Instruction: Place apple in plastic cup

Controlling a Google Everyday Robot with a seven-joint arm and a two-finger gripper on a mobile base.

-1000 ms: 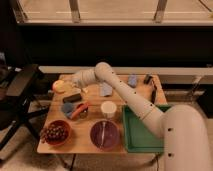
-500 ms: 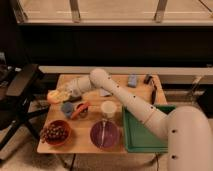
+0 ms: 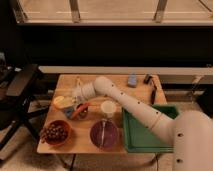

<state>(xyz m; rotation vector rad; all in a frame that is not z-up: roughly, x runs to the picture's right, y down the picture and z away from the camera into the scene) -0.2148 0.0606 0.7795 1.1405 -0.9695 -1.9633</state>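
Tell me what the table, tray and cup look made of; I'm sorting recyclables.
Table: wood, matte, warm tan with faint grain. Tray: probably plastic, uniform green with raised rim. Cup: likely plastic, pale, plain and smooth. The gripper sits at the table's left side, near the blue cup.

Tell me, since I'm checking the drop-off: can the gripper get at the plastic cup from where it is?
Probably yes. The gripper sits at the table's left side, near the blue cup; the plastic cup stands upright to its right, mouth open, with nothing above it.
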